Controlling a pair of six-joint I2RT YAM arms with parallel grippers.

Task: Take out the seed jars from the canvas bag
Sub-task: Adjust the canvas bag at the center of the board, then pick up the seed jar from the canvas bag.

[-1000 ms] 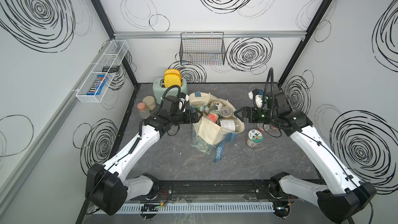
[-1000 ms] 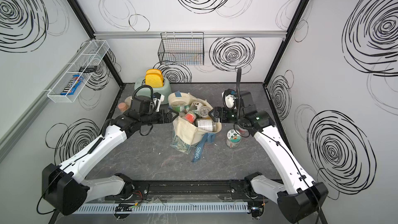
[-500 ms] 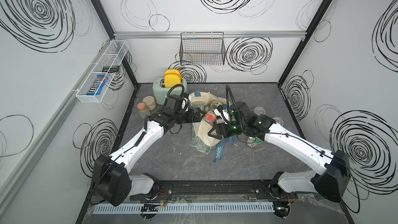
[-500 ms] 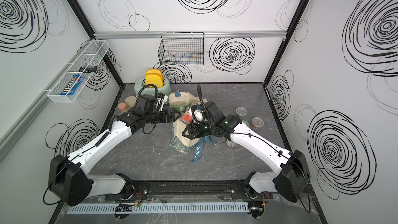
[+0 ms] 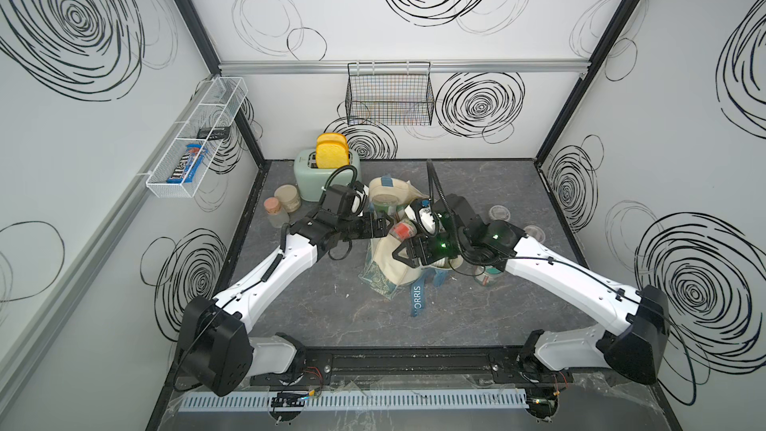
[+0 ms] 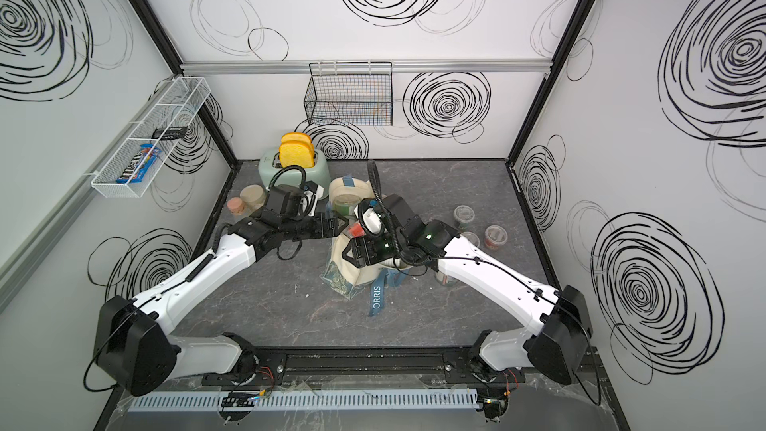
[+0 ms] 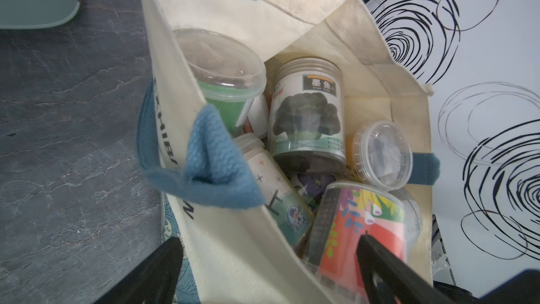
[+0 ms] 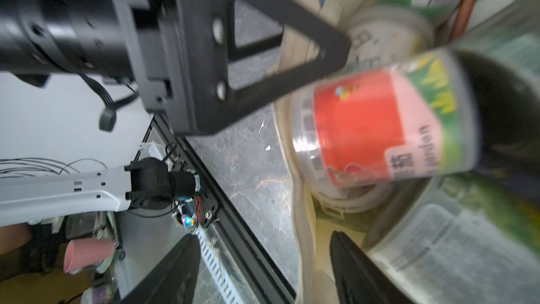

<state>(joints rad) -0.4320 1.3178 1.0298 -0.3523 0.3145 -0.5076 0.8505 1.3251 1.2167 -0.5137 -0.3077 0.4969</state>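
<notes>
**Both claws at the bag mouth, jars piled up inside**

So the left claw is spread wide apart with nothing in it. From its wrist cam it straddles the rim of the canvas bag. One finger is outside the cloth wall over the tabletop. The other finger is inside, right over a red-labelled seed jar.

Ahead of that claw, deeper in the bag, there's a heap of more seed jars:
- a broccoli-picture jar
- a green-labelled jar with a clear lid
- a small clear-lidded jar

A blue strap handle flops over the rim just ahead of the outer finger.

The right claw comes at the bag from the opposite side, facing the left claw, tips close together. Its fingers are apart too, not clamped on anything. Its wrist cam is pretty blurry, but you can see the bag's rim running between the fingers and the red jar just ahead.

Behind the right claw, alongside its arm, four jars sit outside the bag on the tabletop. There's a first loose jar, a second loose jar, a third loose jar, and a fourth loose jar tucked half under the arm.
</notes>
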